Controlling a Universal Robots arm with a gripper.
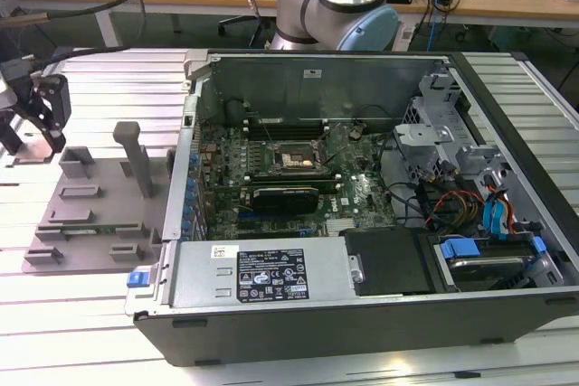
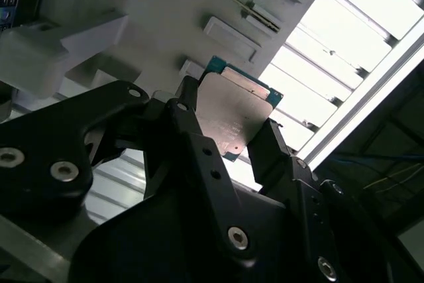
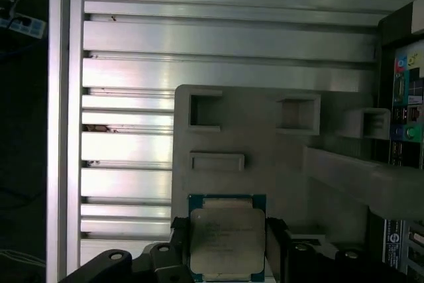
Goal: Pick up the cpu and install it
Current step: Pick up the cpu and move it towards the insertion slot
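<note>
The cpu [image 3: 227, 246] is a flat square chip with a silvery metal top and a thin green edge. It sits between the two black fingers of my gripper [image 3: 227, 230], which press on its opposite sides. In the second wrist view the cpu [image 2: 233, 111] is likewise held between the fingers of the gripper [image 2: 228, 124], over a corner of the grey tray [image 2: 199, 4]. In the exterior view my gripper [image 1: 45, 128] hangs at the far left, above the back corner of the grey tray [image 1: 90, 214]. The motherboard socket [image 1: 294, 160] lies inside the open computer case, well to the exterior view's right.
The open computer case [image 1: 362, 314] stands right beside the tray, its side wall rising between tray and motherboard. Grey upright posts [image 1: 136, 155] stick up from the tray. Cables and drive bays [image 1: 479, 214] crowd the case's right side. The slatted metal table [image 1: 99, 70] surrounds everything.
</note>
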